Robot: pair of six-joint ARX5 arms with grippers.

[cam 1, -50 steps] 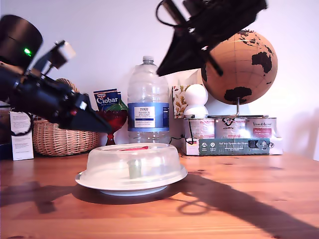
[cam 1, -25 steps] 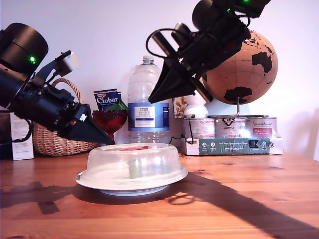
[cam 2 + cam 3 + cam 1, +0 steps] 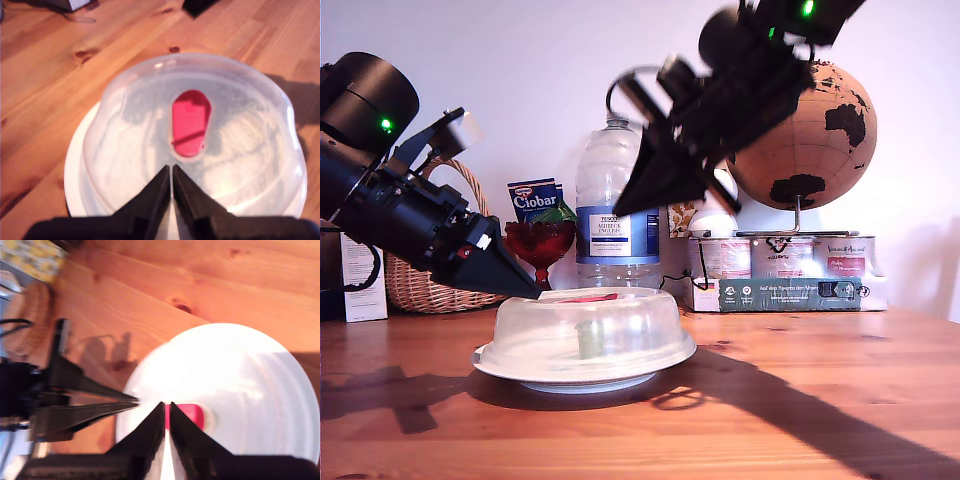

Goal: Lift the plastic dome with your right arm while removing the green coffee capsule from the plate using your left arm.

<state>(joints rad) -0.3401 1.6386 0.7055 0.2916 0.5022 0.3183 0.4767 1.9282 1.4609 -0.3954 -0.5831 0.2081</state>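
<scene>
The wooden counter (image 3: 820, 400) fills the foreground of the exterior view. The white plate (image 3: 490, 365) sits on it, toward the exterior view's left of centre. The plastic dome (image 3: 640, 330) rests rim-down on the plate, and its red tab handle (image 3: 585, 297) lies flat on top. Through the cloudy plastic the green coffee capsule (image 3: 590, 338) shows upright on the plate, near the middle and under the dome.

The first gripper (image 3: 525, 288) comes in low from the exterior view's left. Its pointed tip is at the dome's upper edge; whether it touches cannot be told. In its own wrist view the gripper (image 3: 171, 172) is clenched on nothing, with only a thin slit between the fingers, and it points at the tab.

The second gripper (image 3: 625, 205) hangs higher, well above the dome, blurred, reaching down from the exterior view's upper right. Its wrist view shows the gripper (image 3: 166, 410) likewise pressed together and empty, over the tab.

Behind them stand a clear water bottle (image 3: 615, 200), a red glass goblet (image 3: 540, 240), a Ciobar box (image 3: 534, 198), a wicker basket (image 3: 420, 285) and a cork globe (image 3: 820, 140) on tins (image 3: 780, 258).
</scene>
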